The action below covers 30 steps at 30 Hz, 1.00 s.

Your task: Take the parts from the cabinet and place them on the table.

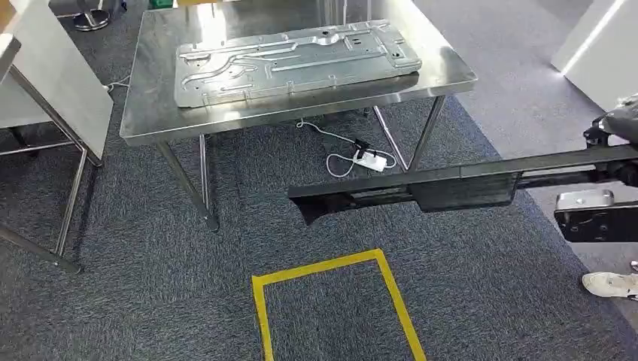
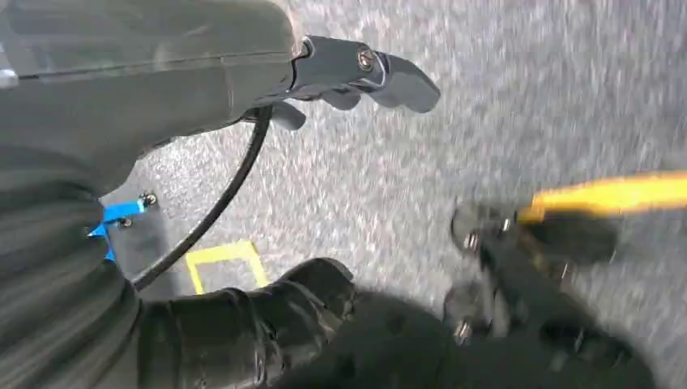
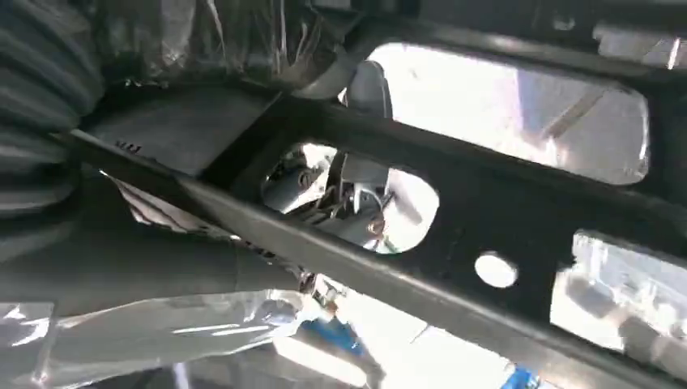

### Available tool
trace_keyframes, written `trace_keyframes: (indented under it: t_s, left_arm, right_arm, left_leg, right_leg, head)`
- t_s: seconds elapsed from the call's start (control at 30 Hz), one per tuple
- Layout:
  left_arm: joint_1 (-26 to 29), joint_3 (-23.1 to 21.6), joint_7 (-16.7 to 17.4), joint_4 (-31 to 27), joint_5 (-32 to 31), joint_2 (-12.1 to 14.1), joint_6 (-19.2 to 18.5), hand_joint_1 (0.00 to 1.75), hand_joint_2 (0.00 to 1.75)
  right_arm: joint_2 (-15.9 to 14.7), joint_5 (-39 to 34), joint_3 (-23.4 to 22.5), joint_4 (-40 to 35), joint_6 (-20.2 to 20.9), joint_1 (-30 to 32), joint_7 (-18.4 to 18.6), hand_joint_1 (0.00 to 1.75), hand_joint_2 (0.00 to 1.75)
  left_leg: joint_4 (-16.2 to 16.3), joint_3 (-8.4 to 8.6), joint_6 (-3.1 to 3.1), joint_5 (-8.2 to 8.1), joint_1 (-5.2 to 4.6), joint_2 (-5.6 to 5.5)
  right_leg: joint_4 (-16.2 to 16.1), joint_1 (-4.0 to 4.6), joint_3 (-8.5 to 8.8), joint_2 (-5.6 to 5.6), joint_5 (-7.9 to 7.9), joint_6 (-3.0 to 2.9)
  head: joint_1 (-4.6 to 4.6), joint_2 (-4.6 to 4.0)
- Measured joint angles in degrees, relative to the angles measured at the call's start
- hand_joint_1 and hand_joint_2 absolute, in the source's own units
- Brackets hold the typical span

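Gripping one long black part (image 1: 421, 188), the robot's right hand (image 3: 356, 194) holds it level above the carpet, short of the steel table (image 1: 150, 113) and near one yellow tape rectangle (image 1: 331, 301) on the floor. One embossed silver panel (image 1: 293, 64) lies flat on the table; one white power strip (image 1: 369, 159) sits beneath it. The left hand (image 2: 356, 77) hangs over the carpet holding nothing, fingers apart. One white shoe (image 1: 611, 284) shows below the black part's held end.

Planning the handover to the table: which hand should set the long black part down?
The right hand: it already carries the long black part. The left hand hangs over carpet, holding nothing.
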Motion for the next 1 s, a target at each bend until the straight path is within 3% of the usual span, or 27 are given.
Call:
trace_keyframes:
  t_s: [0.07,0.1,0.13,0.2,0.23,0.27,0.3,0.37,0.4,0.43,0.47,0.53,0.57,0.6,0.63,0.67,0.73,0.8,0.9,0.93,1.0]
  left_arm:
    - [-0.26,0.0,-0.07,0.0,-0.13,0.0,0.2,0.0,1.75]
    - [-0.34,0.0,-0.15,0.0,-0.13,0.0,0.22,0.0,1.75]
    - [-0.35,0.0,-0.15,0.02,-0.13,0.0,0.22,0.0,1.75]
    - [-0.24,0.02,-0.15,0.02,-0.13,-0.11,0.22,0.0,1.75]
    - [-0.17,0.06,-0.15,0.0,-0.13,-0.11,0.2,0.0,1.75]
    - [-0.26,0.11,-0.17,0.02,-0.13,-0.11,0.22,0.0,1.75]
    - [-0.27,0.2,-0.2,0.02,-0.11,-0.13,0.2,0.0,1.75]
    - [-0.24,0.35,-0.35,0.02,0.0,-0.18,0.09,0.0,1.75]
    - [-0.26,0.39,-0.35,0.0,0.07,-0.17,0.04,0.0,1.75]
    - [-0.24,0.42,-0.35,0.0,0.09,-0.15,0.05,0.0,1.75]
    - [-0.23,0.44,-0.33,0.0,0.09,-0.15,0.09,0.0,1.75]
    - [-0.27,0.46,-0.35,0.0,0.09,-0.15,0.18,0.0,1.75]
    - [-0.28,0.48,-0.44,0.0,0.09,-0.15,0.18,0.0,1.75]
    - [-0.25,0.57,-0.63,0.0,0.11,-0.15,0.18,0.0,1.75]
    - [-0.22,0.66,-0.92,0.0,0.22,-0.15,0.18,0.0,1.75]
    - [-0.21,0.83,-1.05,0.0,0.35,-0.15,0.18,0.0,1.75]
    - [-0.23,0.94,-1.44,0.0,0.66,-0.15,0.09,0.0,1.75]
    - [-0.3,1.11,-1.92,0.0,0.85,-0.13,-0.11,0.0,1.75]
    - [-0.49,1.38,-2.23,0.0,1.11,-0.13,-0.26,0.0,1.75]
    - [-0.43,1.4,-2.25,0.0,1.14,-0.13,-0.28,0.0,1.75]
    - [-0.43,1.57,-2.38,0.0,1.22,-0.15,-0.33,0.0,1.75]
  right_arm:
    - [0.2,1.76,0.57,0.09,-0.46,0.43,-0.55,1.75,1.75]
    - [0.37,2.62,0.79,0.11,-0.55,0.64,-0.61,1.75,1.75]
    - [0.48,2.98,0.9,0.11,-0.57,0.75,-0.68,1.75,1.75]
    - [0.46,3.59,0.96,0.26,-0.63,0.75,-0.94,1.75,1.75]
    - [0.48,3.59,0.96,0.31,-0.72,0.79,-1.07,1.75,1.75]
    - [0.77,3.61,1.12,0.35,-0.94,0.96,-1.25,1.75,1.75]
    - [0.68,4.07,1.12,0.42,-1.23,1.36,-1.42,1.75,1.75]
    - [0.68,5.78,1.05,0.44,-1.73,1.55,-1.88,1.75,1.75]
    - [0.7,6.98,1.01,0.44,-2.15,1.85,-2.28,1.75,1.75]
    - [0.72,8.25,0.83,0.44,-2.85,2.34,-2.6,1.75,1.75]
    - [0.81,9.96,0.29,0.44,-3.89,3.41,-3.02,1.75,1.75]
    - [1.2,14.57,-1.74,0.57,-6.07,5.86,-4.02,1.75,1.75]
    - [1.55,16.38,-2.79,0.63,-6.77,7.35,-4.35,1.75,1.75]
    - [1.92,17.89,-3.99,0.81,-7.26,9.19,-4.7,1.75,1.75]
    - [2.21,18.85,-4.9,0.92,-7.54,10.72,-4.81,1.75,1.75]
    - [2.43,19.28,-5.82,0.92,-7.63,11.78,-4.99,1.75,1.75]
    - [2.71,20.15,-8.27,1.0,-7.8,13.59,-5.36,1.75,1.75]
    - [3.17,20.35,-10.92,1.2,-8.24,15.06,-5.66,1.75,1.75]
    - [3.54,20.33,-13.82,1.42,-8.81,17.02,-5.77,1.75,1.75]
    - [3.78,20.33,-14.78,1.68,-8.83,17.69,-5.77,1.75,1.75]
    - [4.48,20.33,-16.04,1.77,-8.99,17.92,-5.84,1.75,1.75]
  left_leg:
    - [0.17,0.04,0.05,-0.3,-0.11,-0.41]
    - [0.36,0.06,0.0,-0.48,-0.12,-0.68]
    - [0.66,0.14,-0.11,-0.7,-0.11,-1.0]
    - [1.58,0.29,-0.41,-1.47,-0.02,-1.5]
    - [2.21,0.25,-0.69,-1.98,-0.02,-1.6]
    - [2.76,-0.25,-1.05,-2.25,-0.43,-1.82]
    - [2.84,-0.46,-1.24,-2.29,-0.37,-1.97]
    - [2.71,-0.42,-1.36,-2.28,-0.32,-2.0]
    - [2.87,-0.44,-1.57,-2.52,-0.5,-2.01]
    - [3.6,-0.72,-2.1,-3.14,-0.27,-1.8]
    - [5.8,-1.56,-2.56,-4.48,-0.17,-1.57]
    - [14.24,-5.92,-3.03,-8.31,0.41,-1.47]
    - [18.2,-8.11,-3.21,-9.54,0.61,-1.45]
    - [20.37,-9.56,-3.34,-9.46,0.79,-1.44]
    - [19.29,-9.43,-3.41,-7.85,0.94,-1.43]
    - [16.04,-8.18,-3.4,-5.41,1.02,-1.41]
    - [5.85,-3.65,-2.95,-0.02,1.03,-1.12]
    - [2.83,-2.34,-2.63,-0.7,0.46,-0.65]
    - [2.41,-2.2,-2.16,-0.41,0.34,-0.9]
    - [1.04,-1.36,-1.61,0.19,0.88,-0.76]
    - [0.62,-1.05,-1.0,0.36,0.78,-0.83]
  right_leg:
    - [7.14,-0.06,-4.1,0.45,-2.5,0.4]
    - [8.2,-0.07,-5.07,0.45,-1.98,0.57]
    - [6.32,-0.16,-4.52,0.45,0.13,0.72]
    - [-2.3,-0.52,-0.71,0.45,5.66,0.92]
    - [-5.81,-0.67,0.78,0.66,6.22,0.82]
    - [-5.97,-0.25,0.8,1.05,5.67,0.7]
    - [-5.92,-0.14,0.56,1.01,5.81,0.04]
    - [-5.96,0.03,0.45,0.95,5.72,-0.37]
    - [-6.28,-0.61,0.58,0.94,5.82,-0.73]
    - [-6.51,-0.62,0.89,0.72,5.89,-0.97]
    - [-6.55,-0.66,1.04,0.67,5.79,-1.31]
    - [-6.55,-0.67,1.05,0.63,5.73,-1.53]
    - [-6.54,-0.68,1.06,0.61,5.69,-1.57]
    - [-6.53,-0.7,1.12,0.6,5.67,-1.56]
    - [-6.53,-0.74,1.26,0.61,5.58,-1.53]
    - [-6.52,-0.79,1.38,0.61,5.5,-1.43]
    - [-6.53,-0.91,1.79,0.6,5.26,-1.16]
    - [-6.6,-0.68,1.56,0.61,5.32,-0.52]
    - [-7.63,-0.77,2.06,0.43,5.69,0.59]
    - [-7.19,-1.01,2.3,0.46,5.29,0.87]
    - [-2.91,-0.85,0.23,0.53,2.34,0.81]
  head:
    - [-0.02,-0.02]
    - [-0.04,0.0]
    - [-0.04,0.0]
    - [-0.04,0.0]
    - [-0.04,0.0]
    - [0.02,-0.02]
    - [-0.04,0.0]
    - [-0.04,-0.02]
    - [-0.09,0.0]
    - [-0.04,0.0]
    - [-0.13,0.0]
    - [-0.11,0.0]
    - [-0.13,0.0]
    - [-0.13,0.0]
    - [-0.13,0.0]
    - [-0.13,0.0]
    - [-0.13,0.0]
    - [-0.11,0.0]
    - [-0.09,0.0]
    - [-0.07,0.0]
    - [0.0,0.0]
